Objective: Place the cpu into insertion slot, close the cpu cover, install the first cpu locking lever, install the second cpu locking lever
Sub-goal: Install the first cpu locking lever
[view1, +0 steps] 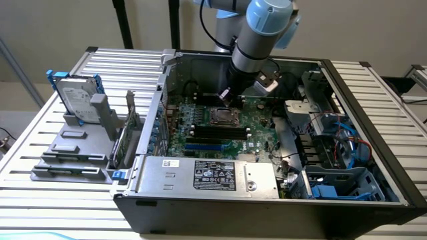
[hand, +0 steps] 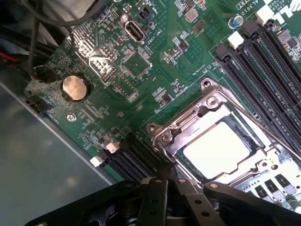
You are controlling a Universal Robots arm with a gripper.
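The cpu (hand: 216, 148) lies flat in the insertion slot (hand: 160, 135), its pale metal face up and catching a bright glare. The cpu cover (hand: 207, 101) appears to lie down over it, so that the chip shows through the frame's square window. How the locking levers along the socket's edges stand, I cannot make out.

In the exterior view, take the socket as the middle of a dial. The gripper (view1: 225, 95) hangs just beside it at 12 o'clock, low over the green motherboard (view1: 197, 137), at the end of the grey and pale blue arm (view1: 263, 30) that reaches down into the open computer case (view1: 267, 220). In the wrist view its black linkage sits close to one corner of the socket's metal rim; I cannot tell whether it touches the rim, nor whether the claw is apart or together.

The long black memory slots (view1: 220, 132) lie near the socket at 6 o'clock, with the blue card slot (view1: 205, 147) just past them. Farther along the same line is the grey power-supply box (view1: 200, 175) with its label. At about 4 o'clock, well apart, a blue drive cage (view1: 340, 185) sits in the case's corner. At 9 o'clock, outside the case on the slatted table (view1: 40, 200), a hard drive (view1: 77, 100) stands upright in a grey rack. The wrist view also shows a round coin battery (hand: 75, 88) on the board, well apart from the socket.
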